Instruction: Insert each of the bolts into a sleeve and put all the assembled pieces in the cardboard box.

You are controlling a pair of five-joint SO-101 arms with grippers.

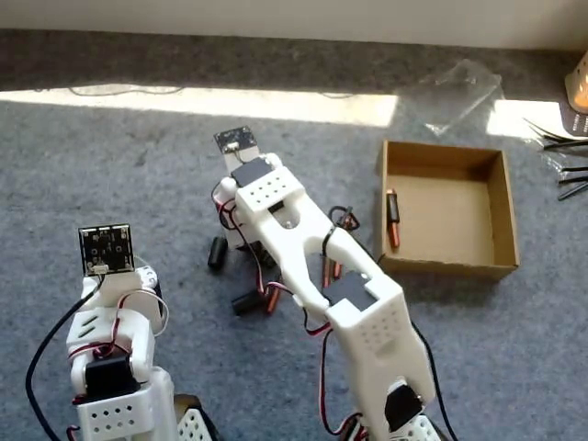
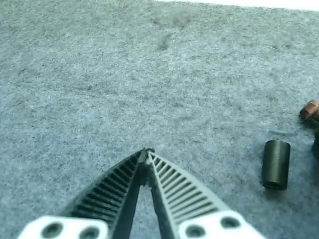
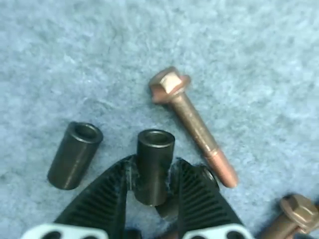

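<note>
right gripper (image 3: 153,165): pinching a sleeve (image 3: 155,144) | left gripper (image 2: 148,153): tips pressed together | box (image 1: 446,267): right of frame, one assembled piece (image 1: 392,218) inside

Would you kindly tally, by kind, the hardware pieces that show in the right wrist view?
Sleeves: at least 3, the gripped sleeve in the right end effector, the free sleeve beside it and one partly hidden behind the right finger.
Bolts: at least 3, the whole bolt, the edge bolt, cut off by the frame, and one partly showing between the fingers.
Total: at least 6.
</note>
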